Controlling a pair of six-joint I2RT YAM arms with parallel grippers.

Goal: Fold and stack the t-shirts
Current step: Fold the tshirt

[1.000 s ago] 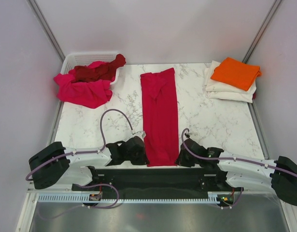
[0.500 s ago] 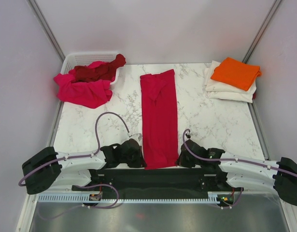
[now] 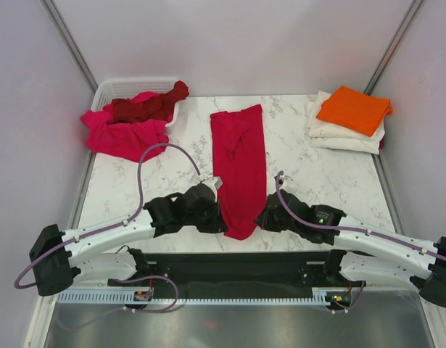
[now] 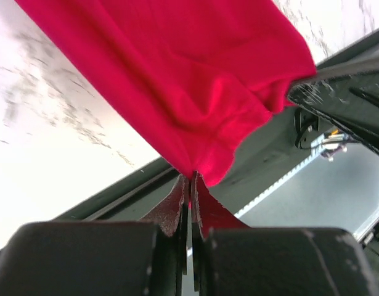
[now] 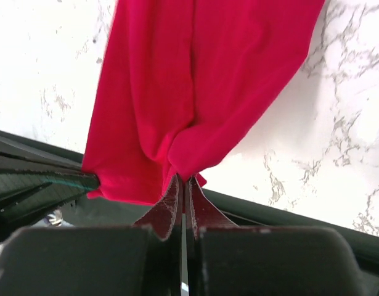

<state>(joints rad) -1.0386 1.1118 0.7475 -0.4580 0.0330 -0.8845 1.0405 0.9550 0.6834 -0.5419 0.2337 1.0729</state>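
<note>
from above, the crimson red t-shirt (image 3: 239, 156) lay as a long strip down the middle of the marble table (image 3: 317, 196). the left pincer (image 3: 220, 217) and the right pincer (image 3: 260, 217) each held one near corner, likely so they could fold that end over.

in the left wrist view, the left pincer was squeezed tight on a bunch of the red cloth, which spread away from its tips.

in the right wrist view, the right pincer was clamped on the cloth too. the shirt ran out from its tips onto the table.
</note>
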